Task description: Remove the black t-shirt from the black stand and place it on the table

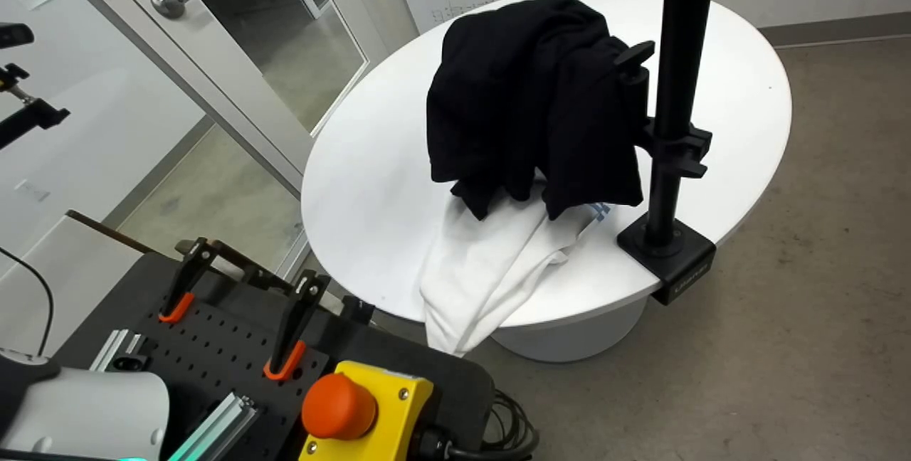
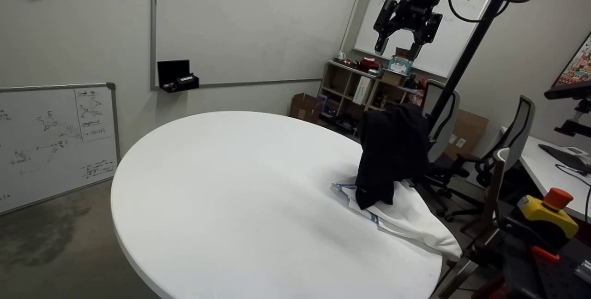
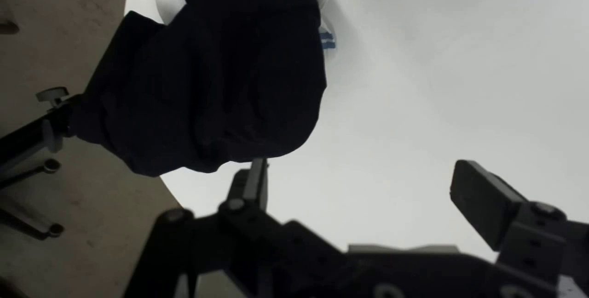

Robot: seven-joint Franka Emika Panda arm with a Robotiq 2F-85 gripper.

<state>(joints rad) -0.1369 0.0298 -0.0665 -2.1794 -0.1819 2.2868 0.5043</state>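
The black t-shirt point(image 1: 527, 91) hangs draped over an arm of the black stand point(image 1: 676, 70), above the white table point(image 1: 370, 176). It also shows in an exterior view point(image 2: 392, 146) and fills the upper left of the wrist view point(image 3: 239, 72). The stand's pole point(image 2: 455, 80) rises beside it; the part under the cloth is hidden. My gripper point(image 2: 398, 50) is open and empty, high above the t-shirt and apart from it. In the wrist view my gripper point(image 3: 361, 164) has its fingers wide apart with the table point(image 3: 437, 105) below; the t-shirt lies ahead of the left finger.
A white cloth point(image 1: 491, 255) with blue stripes lies under the t-shirt and hangs over the table edge; it also shows in an exterior view point(image 2: 415, 225). The stand's base point(image 1: 665, 251) is clamped at the table's edge. A yellow emergency-stop box point(image 1: 370, 404) sits on the robot's bench.
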